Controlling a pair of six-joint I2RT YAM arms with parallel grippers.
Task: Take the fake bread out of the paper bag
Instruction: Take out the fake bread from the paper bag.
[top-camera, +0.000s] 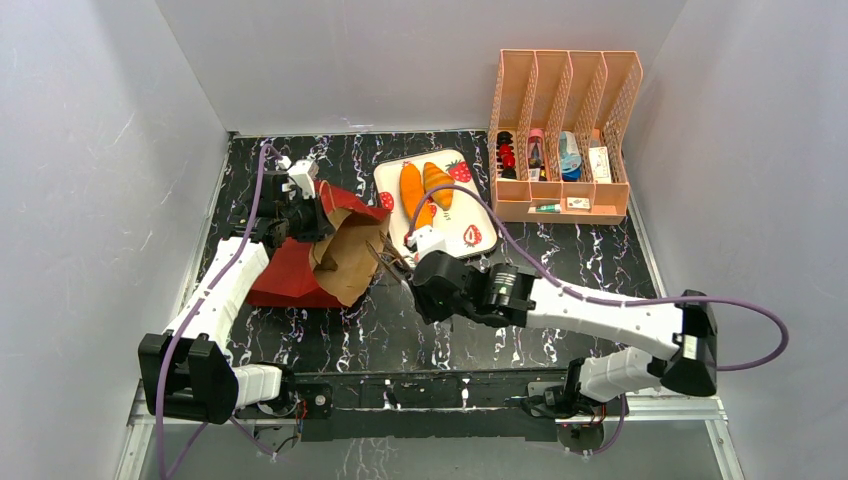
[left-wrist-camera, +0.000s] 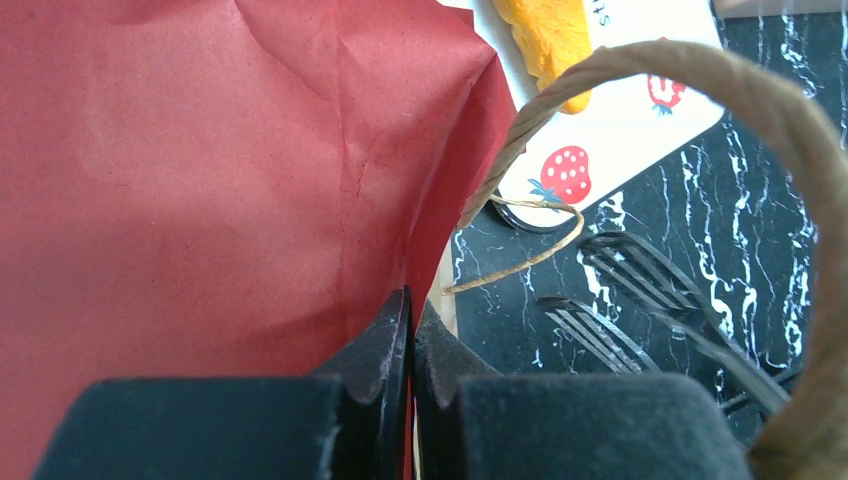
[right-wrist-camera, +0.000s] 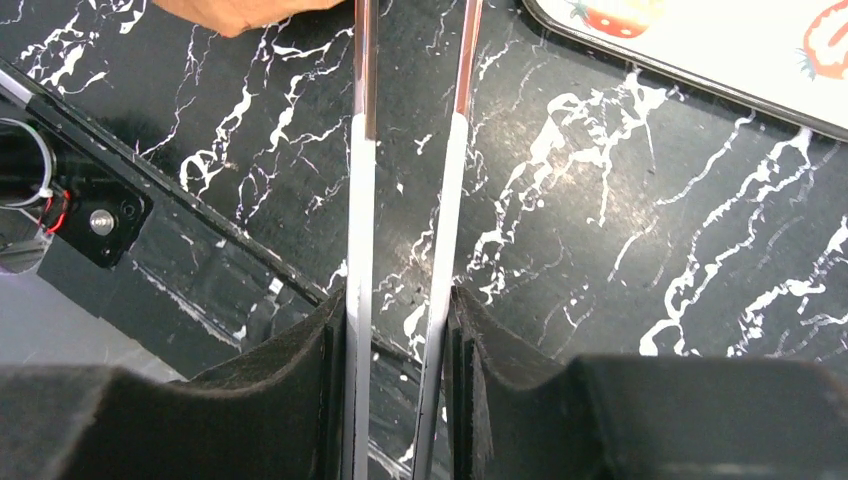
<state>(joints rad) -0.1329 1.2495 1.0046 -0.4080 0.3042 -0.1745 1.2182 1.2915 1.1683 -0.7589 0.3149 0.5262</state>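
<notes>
**Paper bag** (top-camera: 300, 275): lies on its side at centre-left of the top view, mouth facing right. The left gripper (left-wrist-camera: 410, 315) is pinched tight on its red edge.

**Right gripper** (right-wrist-camera: 405, 320): clamped on tongs (right-wrist-camera: 362, 200), whose long axis points left at the mouth. This arm is nearer.

**Fake bread** (top-camera: 412, 195): two orange pieces on the tray (top-camera: 452, 218), upper right of the bag. Any bread inside the bag is hidden.

Bright, even light; foreground blur
</notes>
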